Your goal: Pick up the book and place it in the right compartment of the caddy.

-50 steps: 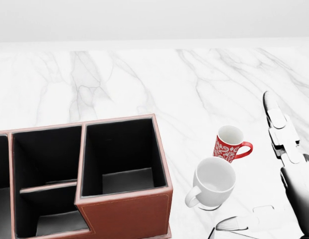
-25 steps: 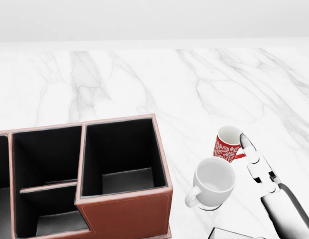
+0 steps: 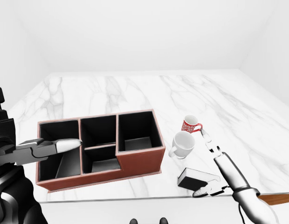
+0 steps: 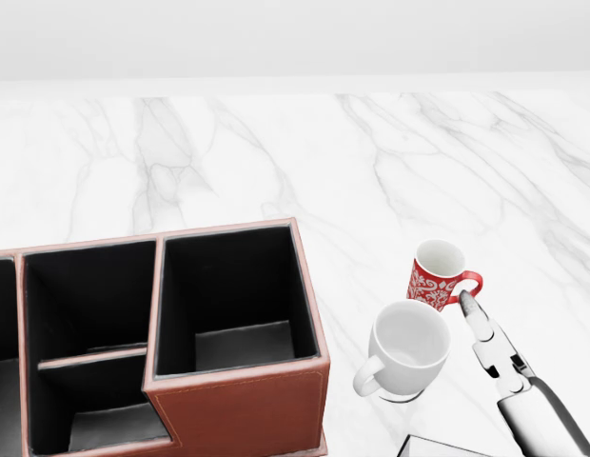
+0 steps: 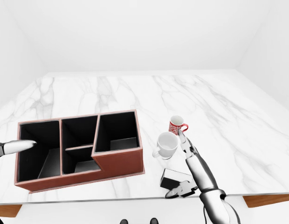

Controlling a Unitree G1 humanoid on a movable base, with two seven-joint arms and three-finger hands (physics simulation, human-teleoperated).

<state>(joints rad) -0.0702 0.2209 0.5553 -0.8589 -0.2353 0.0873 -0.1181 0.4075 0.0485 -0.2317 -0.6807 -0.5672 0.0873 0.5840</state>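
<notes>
The book (image 3: 196, 178), dark with a pale top, lies flat near the bottom edge of the marble counter, below the mugs; only its corner (image 4: 438, 446) shows in the head view. My right hand (image 3: 201, 165) is open over it, with the long fingers (image 4: 485, 333) stretched toward the mugs and the thumb (image 3: 202, 192) at the book's near edge. The red-brown caddy (image 3: 140, 161) with black insides stands left of the book; its right compartment (image 4: 233, 295) holds nothing. My left hand (image 3: 58, 146) is open and hovers over the caddy's left end.
A red patterned mug (image 4: 438, 273) and a white mug (image 4: 407, 347) stand close together between the caddy and my right fingers, just above the book. The counter's edge (image 3: 135, 198) runs along the bottom of the eye views.
My right hand has swung from the right edge of the head view down and left toward the mugs. Its fingertip now sits lower, beside the red mug's handle. Nothing else moved.
</notes>
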